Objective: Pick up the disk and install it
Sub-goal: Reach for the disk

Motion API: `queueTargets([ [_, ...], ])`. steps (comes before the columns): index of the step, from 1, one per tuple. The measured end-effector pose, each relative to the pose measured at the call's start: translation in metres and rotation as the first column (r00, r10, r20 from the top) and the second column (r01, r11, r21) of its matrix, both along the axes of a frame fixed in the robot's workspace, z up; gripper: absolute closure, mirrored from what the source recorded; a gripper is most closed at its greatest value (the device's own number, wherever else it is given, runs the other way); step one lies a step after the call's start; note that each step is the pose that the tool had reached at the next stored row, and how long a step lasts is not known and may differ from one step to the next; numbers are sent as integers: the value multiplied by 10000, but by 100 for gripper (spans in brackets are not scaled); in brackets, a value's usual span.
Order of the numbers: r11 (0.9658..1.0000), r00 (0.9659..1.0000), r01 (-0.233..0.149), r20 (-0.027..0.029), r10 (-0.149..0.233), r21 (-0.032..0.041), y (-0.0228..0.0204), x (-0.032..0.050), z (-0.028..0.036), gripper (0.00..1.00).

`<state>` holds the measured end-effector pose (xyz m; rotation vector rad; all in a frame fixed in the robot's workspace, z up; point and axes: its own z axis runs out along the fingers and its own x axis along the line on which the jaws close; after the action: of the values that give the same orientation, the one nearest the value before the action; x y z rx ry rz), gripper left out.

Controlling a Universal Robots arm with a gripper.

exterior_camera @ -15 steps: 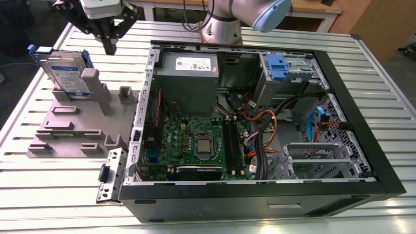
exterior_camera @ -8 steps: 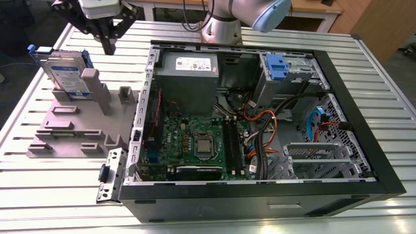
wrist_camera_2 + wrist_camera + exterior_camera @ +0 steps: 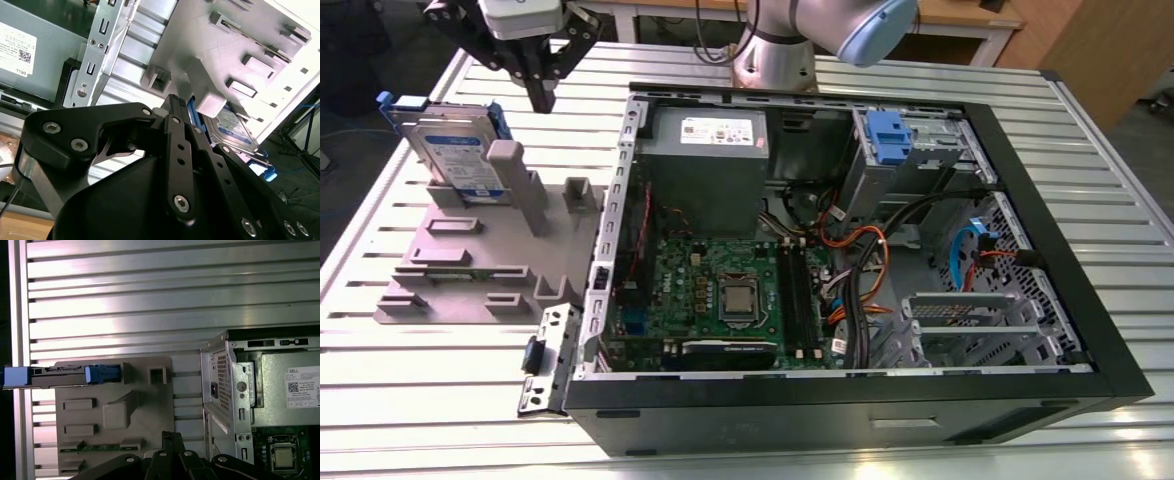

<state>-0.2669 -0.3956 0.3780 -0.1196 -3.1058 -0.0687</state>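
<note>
1. One hand point(image 3: 540, 102) to watch: you see its fingers pressed together on nothing, pointing down.
2. Your disk point(image 3: 459, 152) stands on edge in the grey holder point(image 3: 454, 262), just below the hand toward the exterior view's left, apart from it.
3. The open computer case point(image 3: 787, 420) lies beside the holder on the tabletop point(image 3: 1107, 150).

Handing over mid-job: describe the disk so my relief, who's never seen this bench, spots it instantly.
Beside the open computer case, toward the exterior view's left, lies a grey fixture plate. The disk stands on edge in its far slot: a silver-grey slab framed in blue with a white-and-blue label, unlike the plain grey blocks around it.
</note>
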Motion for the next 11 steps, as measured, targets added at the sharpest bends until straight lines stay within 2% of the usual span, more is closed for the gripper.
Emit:
queueTargets([
  [11,10000,10000,1,0,-1,24,0,-18,0,89],
])
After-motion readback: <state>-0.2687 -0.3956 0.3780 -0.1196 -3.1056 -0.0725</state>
